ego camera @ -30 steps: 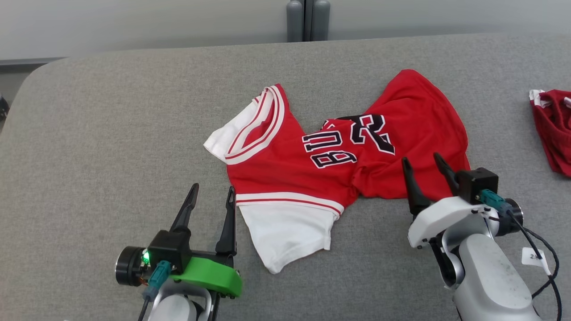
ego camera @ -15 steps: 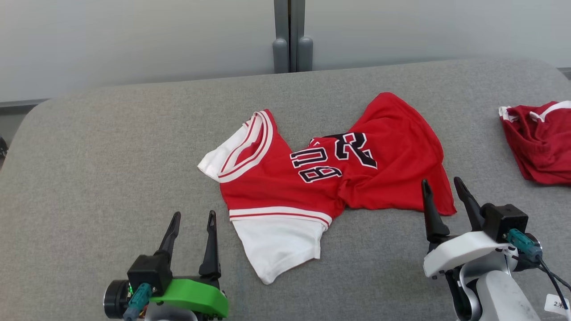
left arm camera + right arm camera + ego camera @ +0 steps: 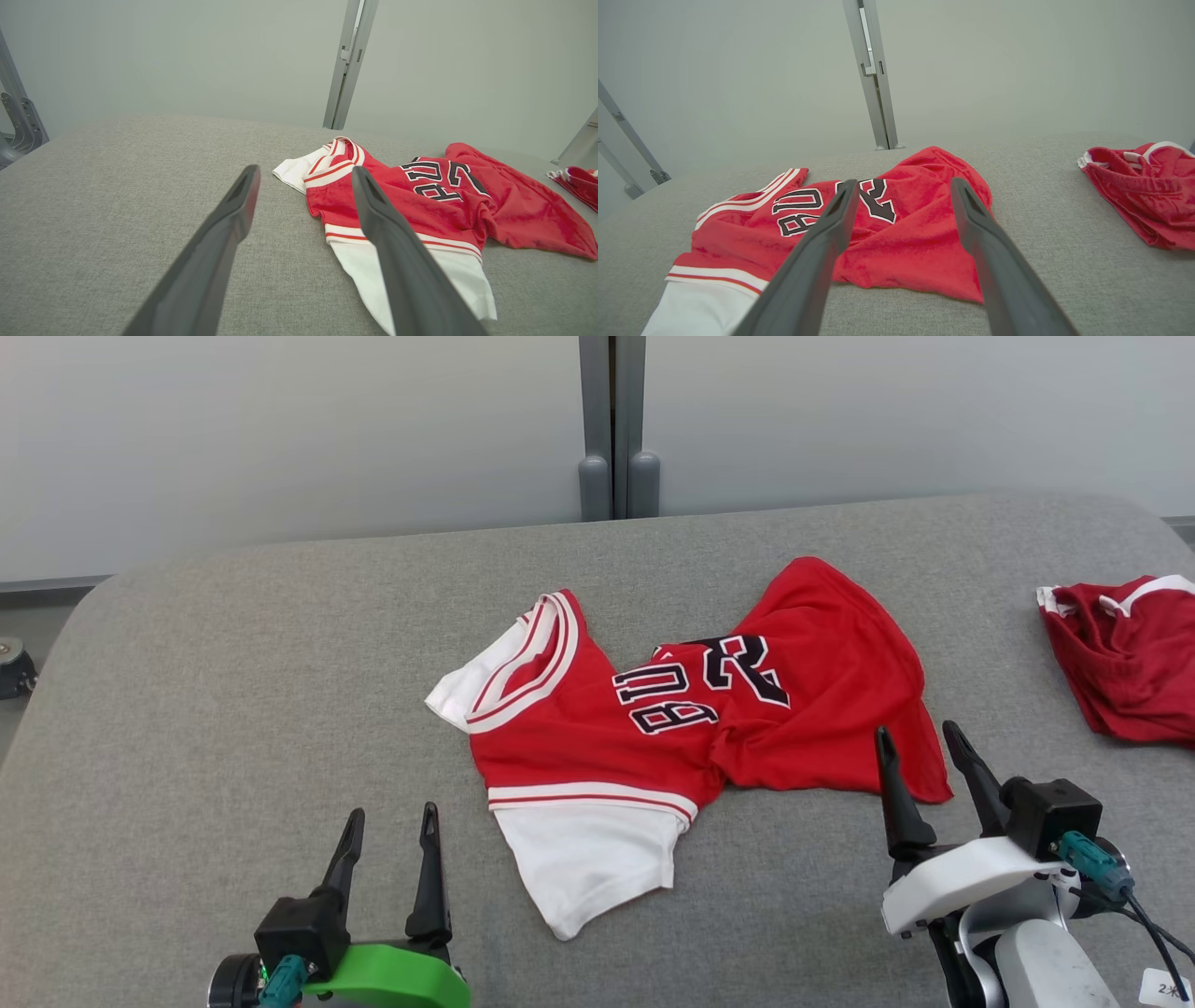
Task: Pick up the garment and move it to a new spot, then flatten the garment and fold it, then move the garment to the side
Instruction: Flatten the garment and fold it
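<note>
The red basketball jersey lies near the middle of the grey bench, bunched rather than spread. Its body is twisted at the waist and the black lettering is creased. One white sleeve points toward 6 o'clock and the striped collar toward 10 o'clock.

The left end effector hovers at about 8 o'clock from the jersey, near the white sleeve, with its fingers spread and nothing between them. The right end effector is at about 4 o'clock, also spread and empty. Its tips are over the jersey's red hem corner, but they do not touch the cloth. A second red garment lies well apart at 3 o'clock, by the bench edge.

By my reading, the task is at an early stage. Whether this spot is already the new one cannot be told from how things lie. The flattening is plainly not done, since the twist and folds remain, and so the folding and the move to the side are also still to come. Both end effectors look placed to take hold of opposite ends and draw the cloth flat.
</note>
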Robot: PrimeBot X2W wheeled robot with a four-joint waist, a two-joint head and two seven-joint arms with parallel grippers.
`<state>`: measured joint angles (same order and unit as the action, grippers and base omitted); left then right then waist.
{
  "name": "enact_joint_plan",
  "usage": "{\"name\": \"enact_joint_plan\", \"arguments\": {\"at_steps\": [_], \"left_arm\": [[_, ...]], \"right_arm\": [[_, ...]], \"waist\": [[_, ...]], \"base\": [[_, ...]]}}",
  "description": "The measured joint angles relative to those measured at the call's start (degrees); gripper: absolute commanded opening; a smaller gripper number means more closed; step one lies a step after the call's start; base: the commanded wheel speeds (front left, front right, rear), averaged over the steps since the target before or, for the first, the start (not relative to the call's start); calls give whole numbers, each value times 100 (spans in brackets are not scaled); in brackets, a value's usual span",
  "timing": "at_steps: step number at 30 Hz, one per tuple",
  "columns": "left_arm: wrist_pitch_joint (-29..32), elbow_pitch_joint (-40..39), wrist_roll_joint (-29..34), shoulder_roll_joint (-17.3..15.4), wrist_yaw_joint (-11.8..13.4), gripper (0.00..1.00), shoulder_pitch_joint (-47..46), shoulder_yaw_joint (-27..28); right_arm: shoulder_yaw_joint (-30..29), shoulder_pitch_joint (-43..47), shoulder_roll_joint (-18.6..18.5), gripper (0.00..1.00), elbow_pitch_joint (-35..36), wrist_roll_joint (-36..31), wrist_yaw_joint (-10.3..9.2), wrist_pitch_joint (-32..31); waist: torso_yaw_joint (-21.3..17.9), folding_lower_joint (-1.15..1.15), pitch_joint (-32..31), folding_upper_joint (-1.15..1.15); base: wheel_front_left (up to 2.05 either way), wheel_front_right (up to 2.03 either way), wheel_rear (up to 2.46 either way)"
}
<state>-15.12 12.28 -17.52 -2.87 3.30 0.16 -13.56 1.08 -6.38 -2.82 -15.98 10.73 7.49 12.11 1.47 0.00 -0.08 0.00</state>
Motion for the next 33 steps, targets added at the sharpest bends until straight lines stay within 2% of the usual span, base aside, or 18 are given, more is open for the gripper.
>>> {"name": "enact_joint_plan", "arguments": {"at_steps": [8,12,17,20,24,33], "left_arm": [[-1,40,53,0,4,100,5,-47],[101,367,-27,1,-142,100,32,-454],[644,580,-969,9,-381,100,115,-1171],[905,684,-1129,13,-374,100,119,-1475],[1023,847,-1549,13,-280,100,56,-1539],[900,1529,-2111,12,-73,100,-392,-1733]], "right_arm": [[5,25,0,100,55,0,0,-52],[-52,30,1,100,54,0,0,-94],[-254,95,-3,100,18,-23,0,-146],[-308,160,-1,100,-7,-49,0,-182],[-325,160,0,100,-21,-52,0,-194],[-471,157,-1,100,-233,-126,0,-245]], "waist": [[35,0,28,0],[16,0,68,0],[-23,0,135,0],[-69,0,174,0],[-154,0,225,0],[-352,0,346,0]], "base": [[0,0,0],[0,0,0],[0,0,0],[0,0,0],[0,0,0],[0,0,0]]}}
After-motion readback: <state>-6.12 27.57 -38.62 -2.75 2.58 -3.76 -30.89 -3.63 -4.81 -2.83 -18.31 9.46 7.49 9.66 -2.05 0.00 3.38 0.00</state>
